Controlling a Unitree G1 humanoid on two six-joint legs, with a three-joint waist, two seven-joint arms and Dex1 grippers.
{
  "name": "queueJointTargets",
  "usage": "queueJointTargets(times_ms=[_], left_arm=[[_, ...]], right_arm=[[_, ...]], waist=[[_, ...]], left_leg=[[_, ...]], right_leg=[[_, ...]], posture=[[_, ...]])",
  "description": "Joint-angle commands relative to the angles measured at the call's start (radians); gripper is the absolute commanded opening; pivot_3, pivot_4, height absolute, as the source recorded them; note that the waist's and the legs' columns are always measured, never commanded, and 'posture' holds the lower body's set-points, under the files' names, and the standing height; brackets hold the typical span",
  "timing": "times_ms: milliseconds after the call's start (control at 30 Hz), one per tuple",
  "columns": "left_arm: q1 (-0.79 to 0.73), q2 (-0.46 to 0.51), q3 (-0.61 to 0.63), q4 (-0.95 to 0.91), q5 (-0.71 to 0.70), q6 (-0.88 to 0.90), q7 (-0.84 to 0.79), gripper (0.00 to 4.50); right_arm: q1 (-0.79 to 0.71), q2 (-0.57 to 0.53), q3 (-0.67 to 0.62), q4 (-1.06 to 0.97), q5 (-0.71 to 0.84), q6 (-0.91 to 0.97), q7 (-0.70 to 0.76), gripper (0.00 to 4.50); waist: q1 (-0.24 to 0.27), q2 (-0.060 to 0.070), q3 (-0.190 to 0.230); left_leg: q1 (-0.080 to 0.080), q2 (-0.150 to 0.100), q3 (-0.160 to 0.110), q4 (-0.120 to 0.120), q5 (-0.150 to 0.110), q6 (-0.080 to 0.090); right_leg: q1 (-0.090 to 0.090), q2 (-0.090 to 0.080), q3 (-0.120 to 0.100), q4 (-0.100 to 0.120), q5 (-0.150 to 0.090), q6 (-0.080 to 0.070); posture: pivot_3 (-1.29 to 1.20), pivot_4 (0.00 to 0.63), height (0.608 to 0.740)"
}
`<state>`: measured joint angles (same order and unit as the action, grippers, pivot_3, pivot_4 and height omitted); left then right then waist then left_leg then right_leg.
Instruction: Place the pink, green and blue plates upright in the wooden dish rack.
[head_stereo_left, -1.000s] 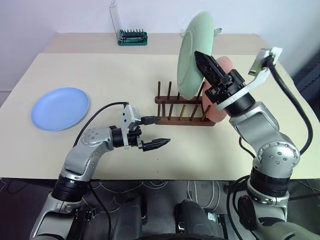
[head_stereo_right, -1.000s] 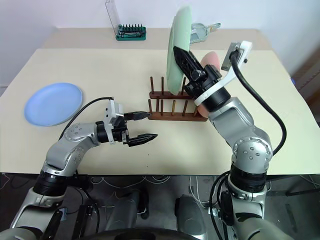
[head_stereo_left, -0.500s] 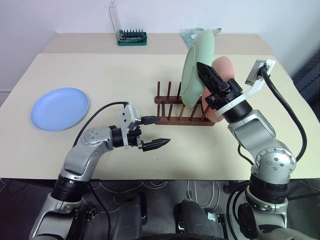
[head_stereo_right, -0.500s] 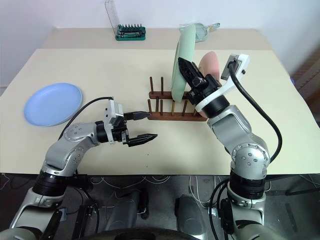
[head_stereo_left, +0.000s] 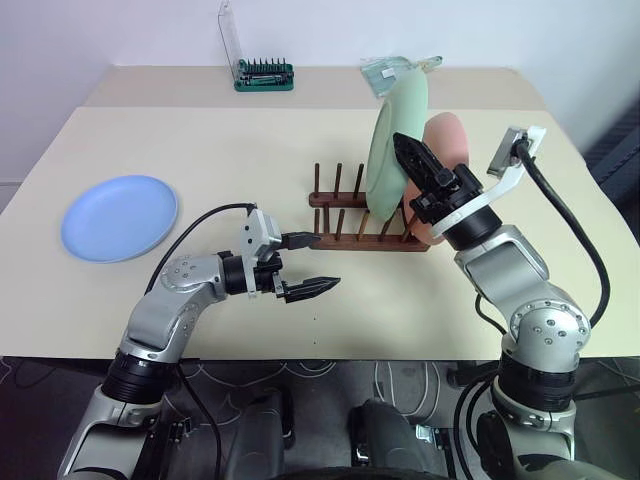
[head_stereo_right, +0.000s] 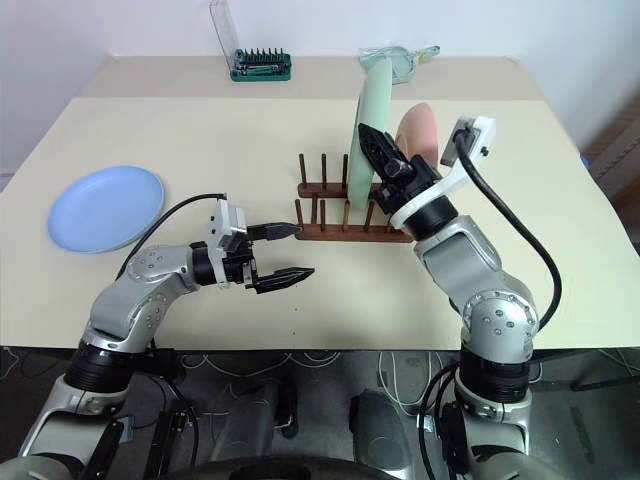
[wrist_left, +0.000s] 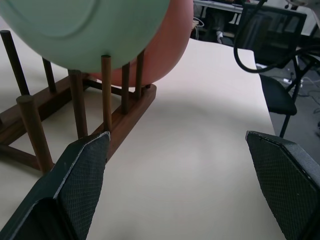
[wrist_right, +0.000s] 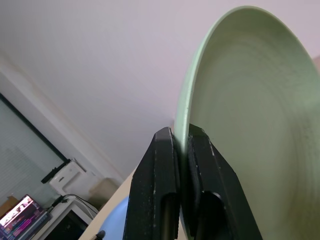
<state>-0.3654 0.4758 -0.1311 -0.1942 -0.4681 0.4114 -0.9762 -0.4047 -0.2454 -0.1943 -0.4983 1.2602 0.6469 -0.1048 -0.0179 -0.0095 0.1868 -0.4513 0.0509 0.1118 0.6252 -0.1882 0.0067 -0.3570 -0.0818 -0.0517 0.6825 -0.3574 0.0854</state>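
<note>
Our right hand (head_stereo_right: 372, 141) was clamped on the rim of the green plate (head_stereo_left: 397, 140), fingers (wrist_right: 165, 185) pinching the edge from either side. We held it on edge, nearly upright, so it could drop between the pegs rather than land flat. Its lower edge was down among the pegs of the rack (head_stereo_left: 362, 215); whether it was seated on the rails or hanging just above them, we couldn't tell.

The pink plate (head_stereo_left: 440, 170) already stood upright in the rack, just behind the green one from the right hand's side, close enough that the two look near touching in the left wrist view. Judged: that tight spacing is the risk, since a tilt on release could knock the pink one.

Our left hand (head_stereo_left: 305, 266) was wide open and empty, hovering level just above the tabletop (head_stereo_left: 250, 150), fingers pointing at the near end of the rack. Likely parked there to steady the rack or just out of the way. One finger (wrist_left: 82, 170) sat just beside the near rail, contact unclear.

The blue plate (head_stereo_left: 120, 216) lay flat on the tabletop, well off to the left hand's outer side, not yet picked. Judged: two of three nearly done.
</note>
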Motion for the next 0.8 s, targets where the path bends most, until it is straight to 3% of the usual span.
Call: queueJointTargets(times_ms=[33, 100, 133, 200, 400, 600, 800], left_arm=[[-0.013, 0.004, 0.017, -0.048, -0.017, 0.009, 0.007, 4.50], [-0.016, 0.004, 0.018, -0.055, -0.019, 0.017, 0.012, 4.50], [-0.018, 0.004, 0.018, -0.059, -0.020, 0.022, 0.014, 4.50], [-0.020, 0.004, 0.019, -0.069, -0.023, 0.033, 0.020, 4.50], [-0.026, 0.004, 0.021, -0.083, -0.030, 0.053, 0.029, 4.50], [-0.027, 0.002, 0.019, -0.075, -0.030, 0.051, 0.027, 4.50], [-0.013, 0.001, 0.030, -0.044, -0.015, 0.002, 0.018, 4.50]], right_arm=[[0.004, 0.005, 0.000, -0.018, 0.005, -0.015, 0.007, 0.02], [0.011, 0.003, -0.002, -0.013, 0.003, -0.017, 0.014, 0.02], [0.014, 0.002, -0.003, -0.011, 0.003, -0.018, 0.017, 0.69], [0.019, 0.000, -0.006, -0.010, 0.005, -0.019, 0.023, 1.36], [0.021, -0.009, -0.011, -0.004, -0.006, -0.022, 0.033, 4.37], [0.015, -0.028, -0.023, -0.006, -0.010, -0.027, 0.050, 4.45], [-0.045, -0.139, -0.013, -0.052, -0.052, -0.002, 0.103, 4.45]], waist=[[-0.001, 0.000, 0.000], [0.000, 0.000, 0.000], [0.000, 0.000, 0.000], [0.000, 0.000, 0.000], [0.000, 0.000, 0.000], [0.000, 0.000, 0.000], [0.001, 0.000, 0.000]], left_leg=[[0.000, 0.000, 0.000, 0.000, 0.000, 0.000], [0.000, 0.000, 0.000, 0.000, 0.000, 0.000], [0.000, 0.000, 0.000, 0.000, 0.000, 0.000], [0.000, 0.000, 0.000, 0.000, 0.000, 0.000], [0.000, 0.000, 0.000, 0.000, 0.000, 0.000], [0.000, 0.000, 0.000, 0.000, 0.000, 0.000], [0.000, 0.000, 0.000, 0.000, 0.000, 0.000]], right_leg=[[0.000, 0.000, 0.000, 0.000, 0.000, 0.000], [0.000, 0.000, 0.000, 0.000, 0.000, 0.000], [0.000, 0.000, 0.000, 0.000, 0.000, 0.000], [0.000, 0.000, 0.000, 0.000, 0.000, 0.000], [0.000, 0.000, 0.000, 0.000, 0.000, 0.000], [0.000, 0.000, 0.000, 0.000, 0.000, 0.000], [0.000, 0.000, 0.000, 0.000, 0.000, 0.000]], posture=[[0.00, 0.150, 0.732], [0.00, 0.150, 0.732], [0.00, 0.150, 0.732], [0.00, 0.150, 0.732], [0.00, 0.150, 0.732], [0.00, 0.150, 0.732], [0.00, 0.150, 0.732]])
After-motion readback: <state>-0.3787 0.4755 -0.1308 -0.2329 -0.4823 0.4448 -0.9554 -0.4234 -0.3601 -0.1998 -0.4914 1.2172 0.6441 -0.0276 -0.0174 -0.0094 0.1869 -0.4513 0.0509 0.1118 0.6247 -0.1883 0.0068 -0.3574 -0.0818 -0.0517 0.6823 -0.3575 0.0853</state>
